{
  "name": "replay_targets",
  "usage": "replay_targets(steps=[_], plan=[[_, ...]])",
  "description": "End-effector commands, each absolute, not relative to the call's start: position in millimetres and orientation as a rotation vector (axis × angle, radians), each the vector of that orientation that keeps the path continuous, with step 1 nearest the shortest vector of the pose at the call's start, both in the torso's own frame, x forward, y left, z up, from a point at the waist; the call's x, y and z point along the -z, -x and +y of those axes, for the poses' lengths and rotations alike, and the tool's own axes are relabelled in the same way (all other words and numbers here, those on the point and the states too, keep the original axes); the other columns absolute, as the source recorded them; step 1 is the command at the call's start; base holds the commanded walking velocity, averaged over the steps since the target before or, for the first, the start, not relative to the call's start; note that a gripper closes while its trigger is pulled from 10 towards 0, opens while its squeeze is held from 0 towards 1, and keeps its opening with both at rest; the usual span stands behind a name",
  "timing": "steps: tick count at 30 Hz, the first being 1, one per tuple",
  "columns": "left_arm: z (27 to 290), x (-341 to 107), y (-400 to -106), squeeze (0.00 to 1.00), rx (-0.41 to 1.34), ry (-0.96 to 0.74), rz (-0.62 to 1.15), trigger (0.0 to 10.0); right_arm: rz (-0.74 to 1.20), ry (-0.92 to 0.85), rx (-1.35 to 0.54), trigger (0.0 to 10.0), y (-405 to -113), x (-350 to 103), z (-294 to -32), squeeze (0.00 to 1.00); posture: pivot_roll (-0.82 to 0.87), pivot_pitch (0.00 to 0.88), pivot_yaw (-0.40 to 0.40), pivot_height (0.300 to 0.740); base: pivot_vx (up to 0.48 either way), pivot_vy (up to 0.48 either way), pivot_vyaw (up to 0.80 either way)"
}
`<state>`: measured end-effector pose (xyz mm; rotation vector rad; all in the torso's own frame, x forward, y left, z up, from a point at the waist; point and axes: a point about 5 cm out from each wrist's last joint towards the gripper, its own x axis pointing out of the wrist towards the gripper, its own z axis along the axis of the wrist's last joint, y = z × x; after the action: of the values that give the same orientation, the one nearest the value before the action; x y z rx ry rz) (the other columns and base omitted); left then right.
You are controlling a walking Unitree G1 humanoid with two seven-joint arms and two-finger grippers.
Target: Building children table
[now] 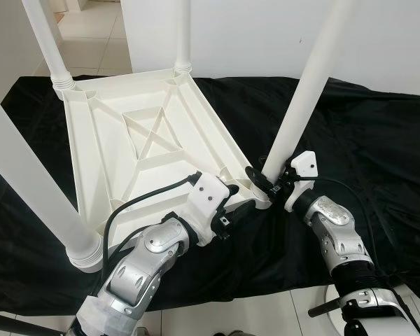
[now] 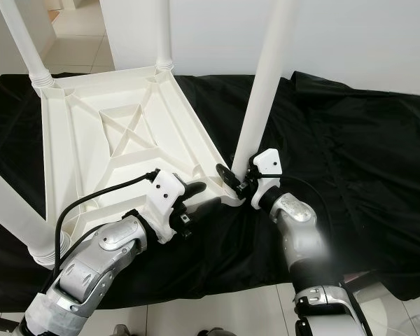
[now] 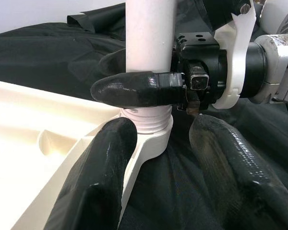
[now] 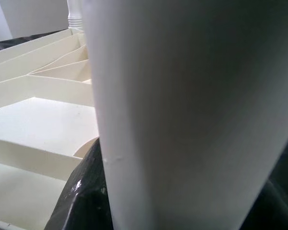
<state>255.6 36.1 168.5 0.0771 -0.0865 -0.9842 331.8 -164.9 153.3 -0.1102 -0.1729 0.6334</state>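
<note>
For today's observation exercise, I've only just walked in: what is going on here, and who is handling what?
A humanoid robot is assembling a white plastic children's table that lies upside down on a black cloth. Three legs stand in their corner sockets. The right gripper is clamped around the base of the fourth leg, which leans in the near corner socket. The left gripper sits open at that corner, one finger against the table's rim.
</note>
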Motion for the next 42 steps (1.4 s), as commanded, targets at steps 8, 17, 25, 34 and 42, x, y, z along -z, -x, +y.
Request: replay_targets(steps=[8, 17, 25, 34, 42], plan=[[33, -167, -250, 0.0, 1.053, -0.084, -0.089, 10.0, -0.156, 0.06, -0.535, 10.0, -328, -149, -165, 0.0, -0.04, 0.109, -0.049, 0.74, 0.0, 0.0, 0.0], [33, -166, -248, 0.0, 1.06, -0.081, -0.085, 10.0, -0.165, -0.053, -0.31, 10.0, -318, -151, -146, 0.0, -0.04, 0.115, -0.044, 0.74, 0.0, 0.0, 0.0], [33, -166, -247, 0.0, 1.064, -0.081, -0.081, 10.0, -0.16, -0.076, -0.173, 10.0, -308, -150, -140, 0.0, -0.04, 0.116, -0.043, 0.74, 0.0, 0.0, 0.0], [32, -165, -247, 0.0, 1.069, -0.079, -0.081, 10.0, -0.088, -0.099, 0.05, 10.0, -296, -141, -132, 0.0, -0.04, 0.11, -0.047, 0.74, 0.0, 0.0, 0.0], [31, -166, -248, 0.0, 1.068, -0.084, -0.086, 10.0, -0.068, -0.125, 0.093, 10.0, -291, -140, -120, 0.0, -0.04, 0.1, -0.052, 0.74, 0.0, 0.0, 0.0]])
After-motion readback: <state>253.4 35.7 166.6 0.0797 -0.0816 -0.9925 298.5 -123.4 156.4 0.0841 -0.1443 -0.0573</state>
